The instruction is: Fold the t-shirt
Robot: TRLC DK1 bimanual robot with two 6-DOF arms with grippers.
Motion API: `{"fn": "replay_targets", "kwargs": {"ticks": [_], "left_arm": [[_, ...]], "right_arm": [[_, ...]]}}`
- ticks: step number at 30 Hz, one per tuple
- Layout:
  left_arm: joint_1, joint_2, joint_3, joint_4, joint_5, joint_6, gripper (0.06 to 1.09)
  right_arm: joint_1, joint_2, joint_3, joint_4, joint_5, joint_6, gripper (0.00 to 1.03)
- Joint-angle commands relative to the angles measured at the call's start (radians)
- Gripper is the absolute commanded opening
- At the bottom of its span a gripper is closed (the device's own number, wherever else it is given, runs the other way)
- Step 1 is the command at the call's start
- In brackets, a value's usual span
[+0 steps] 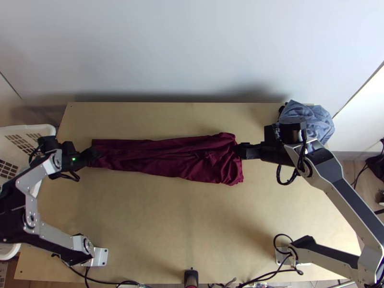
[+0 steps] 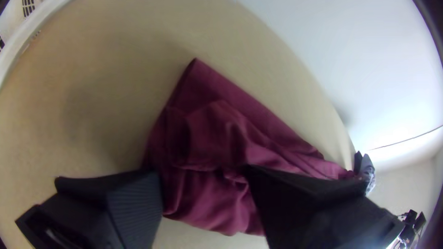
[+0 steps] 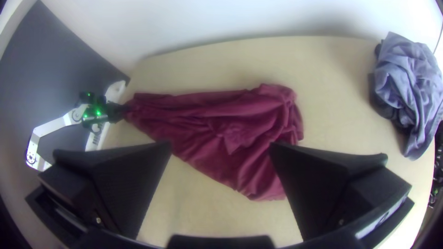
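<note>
One wrinkled maroon shirt [image 1: 182, 158] tapers flat; left gripper [image 1: 92, 154] spread wide at its nine o'clock, right gripper [image 1: 240, 150], also wide, at three. One crumpled blue cloth [image 1: 312, 117], table's [image 1: 144, 216] two o'clock.

Left gripper [image 1: 94, 154] parted, right gripper [image 1: 241, 150] parted, arms [image 1: 353, 204] bent

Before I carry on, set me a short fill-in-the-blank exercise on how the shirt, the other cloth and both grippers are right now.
The t-shirt is dark ____. Its narrower end lies by the ____ arm. The jaws of the left gripper and the right gripper stand ____, not shut. The bunched blue-grey cloth is at the far ____ corner of the table.

Missing words: red; left; open; right.
</note>
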Motion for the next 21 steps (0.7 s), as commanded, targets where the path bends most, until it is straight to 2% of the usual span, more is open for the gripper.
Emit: {"fn": "replay_targets", "kwargs": {"ticks": [1, 9, 13, 21], "left_arm": [[-0.019, 0.142, 0.123, -0.111, -0.024, 0.039, 0.10], [0.006, 0.126, 0.139, -0.143, -0.044, 0.114, 0.09], [0.038, 0.069, 0.173, -0.278, -0.044, 0.170, 0.09], [0.102, -0.006, 0.174, -0.344, -0.044, 0.240, 0.09]], "right_arm": [[0.014, -0.005, 0.023, -0.020, 0.001, -0.008, 0.98], [0.009, -0.034, 0.038, -0.022, 0.001, -0.013, 0.98], [0.006, -0.053, 0.035, -0.020, 0.002, -0.019, 0.96], [0.006, -0.071, 0.021, -0.001, 0.001, -0.014, 0.96]]}}
